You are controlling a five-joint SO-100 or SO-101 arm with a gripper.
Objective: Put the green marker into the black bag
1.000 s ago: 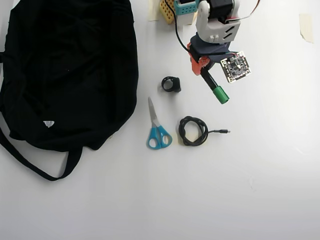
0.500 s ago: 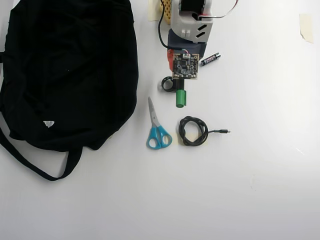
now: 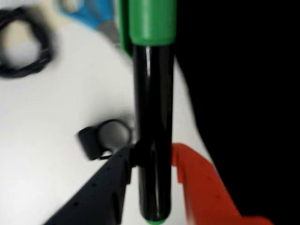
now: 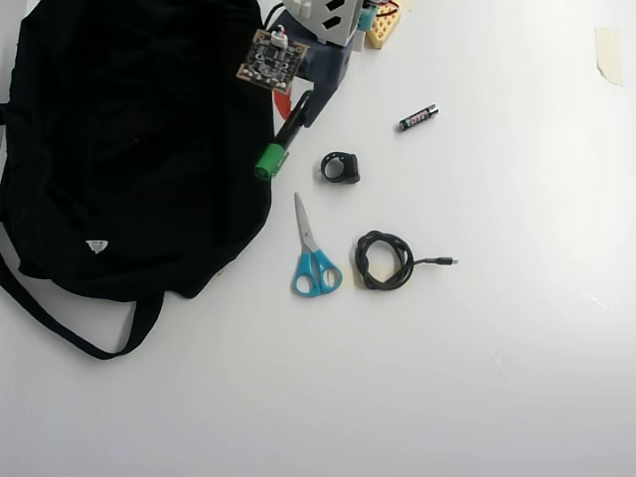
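Observation:
My gripper (image 3: 152, 158) is shut on the green marker (image 3: 152, 117), with a black finger on its left and an orange finger on its right. The marker has a black barrel, a green cap pointing away and a green tail end near the camera. In the overhead view the marker (image 4: 282, 139) hangs slanted from the gripper (image 4: 296, 109), its green cap right at the right edge of the black bag (image 4: 129, 149). The bag lies spread over the left of the table and fills the right side of the wrist view (image 3: 243, 93).
A small black watch, its strap closed in a ring, lies just right of the marker. Blue-handled scissors (image 4: 313, 256) and a coiled black cable (image 4: 384, 260) lie nearer the front. A short black battery (image 4: 418, 117) lies to the right. The bag's strap (image 4: 70, 328) trails at front left.

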